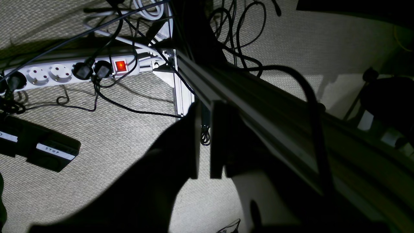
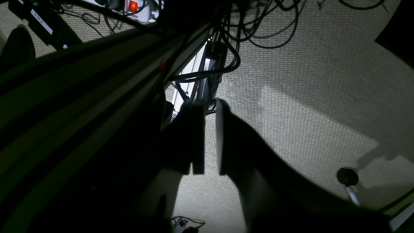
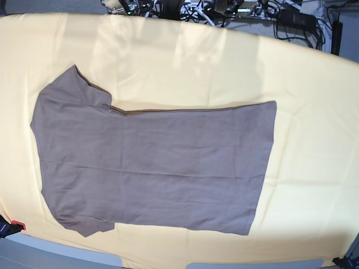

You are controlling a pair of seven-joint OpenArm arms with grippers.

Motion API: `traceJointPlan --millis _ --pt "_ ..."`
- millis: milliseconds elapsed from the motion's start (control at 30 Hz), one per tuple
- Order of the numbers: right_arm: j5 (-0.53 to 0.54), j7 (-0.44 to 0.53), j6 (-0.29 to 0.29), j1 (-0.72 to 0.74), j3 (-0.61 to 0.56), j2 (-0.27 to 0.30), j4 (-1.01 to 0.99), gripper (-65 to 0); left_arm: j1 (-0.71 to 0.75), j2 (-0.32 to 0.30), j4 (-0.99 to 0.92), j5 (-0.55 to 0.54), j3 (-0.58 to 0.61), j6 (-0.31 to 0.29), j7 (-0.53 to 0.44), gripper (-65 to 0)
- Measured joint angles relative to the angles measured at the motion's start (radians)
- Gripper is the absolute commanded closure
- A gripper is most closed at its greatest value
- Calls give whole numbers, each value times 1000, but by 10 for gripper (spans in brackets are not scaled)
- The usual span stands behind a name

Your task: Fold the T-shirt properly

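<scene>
The taupe T-shirt (image 3: 151, 168) lies spread flat on the pale yellow table cloth (image 3: 185, 61) in the base view, collar end to the left, hem to the right, one sleeve at the upper left and one at the lower left. Neither gripper shows in the base view. In the left wrist view my left gripper (image 1: 205, 113) hangs beside the table frame over the carpeted floor, its jaws almost together and empty. In the right wrist view my right gripper (image 2: 210, 110) hangs the same way, jaws almost together and empty. The T-shirt is out of both wrist views.
A white power strip (image 1: 64, 72) with a lit red switch and several black cables lies on the carpet. A black box labelled STOP (image 1: 48, 152) lies at the left. An aluminium frame rail (image 1: 258, 97) runs beside the left gripper. Cables and gear crowd the table's far edge (image 3: 224, 8).
</scene>
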Motion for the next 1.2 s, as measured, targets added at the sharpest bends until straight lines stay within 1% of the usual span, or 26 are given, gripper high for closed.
traceJointPlan --millis 200,300,567,633,700,767,867,1100,1200 --pt "0 0 0 0 0 0 0 -96 0 0 0 0 0 0 0 -76" --pt "0 0 0 0 0 0 0 -96 0 0 0 0 0 0 -35 -77" --pt "0 0 0 0 0 0 1 -96 0 0 0 0 0 0 -34 -76" --pt "0 0 0 0 0 0 1 -96 0 0 0 1 0 0 -34 -55" --pt "0 0 0 0 0 0 1 -96 0 0 0 22 0 0 -34 0" --pt "0 0 0 0 0 0 1 -84 0 0 0 26 0 0 -35 0" --pt "0 0 0 0 0 0 1 0 0 0 0 27 0 0 -24 0" --pt "0 -3 0 0 0 0 1 0 0 0 0 26 0 0 -22 0" --pt "0 -47 0 0 0 0 3 0 0 0 3 26 0 0 -2 0"
